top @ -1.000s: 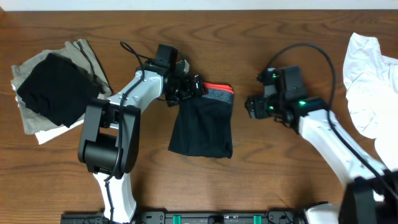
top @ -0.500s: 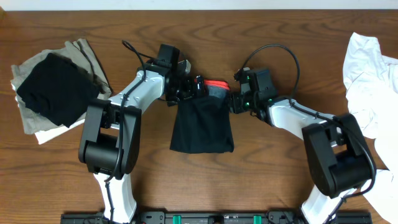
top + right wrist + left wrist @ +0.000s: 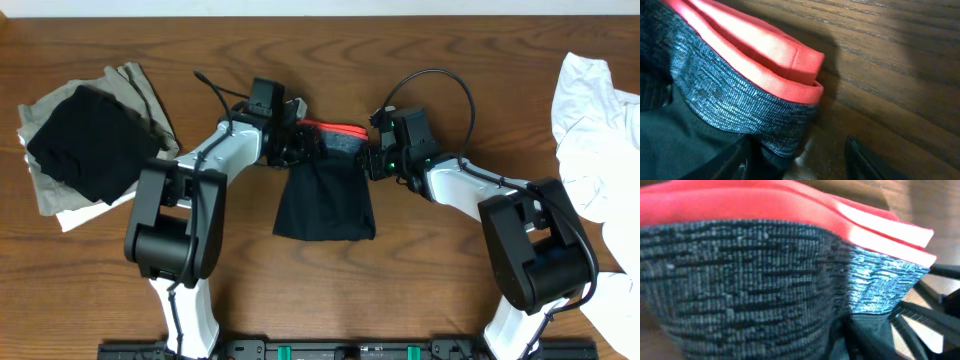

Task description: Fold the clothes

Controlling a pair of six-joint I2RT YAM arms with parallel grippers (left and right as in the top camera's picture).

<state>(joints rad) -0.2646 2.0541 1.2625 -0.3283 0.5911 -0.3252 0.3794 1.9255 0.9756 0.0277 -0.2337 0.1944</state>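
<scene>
Black shorts [image 3: 325,200] lie flat mid-table, with a grey waistband [image 3: 340,148] and red trim on the far side. My left gripper [image 3: 303,148] sits at the waistband's left corner. In the left wrist view the bunched waistband [image 3: 740,280] fills the frame and hides the fingers. My right gripper [image 3: 371,162] is at the right corner. In the right wrist view it [image 3: 800,150] stands open astride that corner [image 3: 790,135]: one finger [image 3: 737,160] is against the cloth, and the other finger [image 3: 865,160] is over bare wood, apart from it.
A pile of folded clothes [image 3: 85,145], black on top of olive and white, lies at the far left. Crumpled white garments [image 3: 595,140] lie at the right edge. The arm bases [image 3: 350,350] stand along the front edge.
The right arm has swung left from the table's right side to the waistband's right corner. The left gripper stays at the left corner. The waistband has shifted slightly toward the far edge.
</scene>
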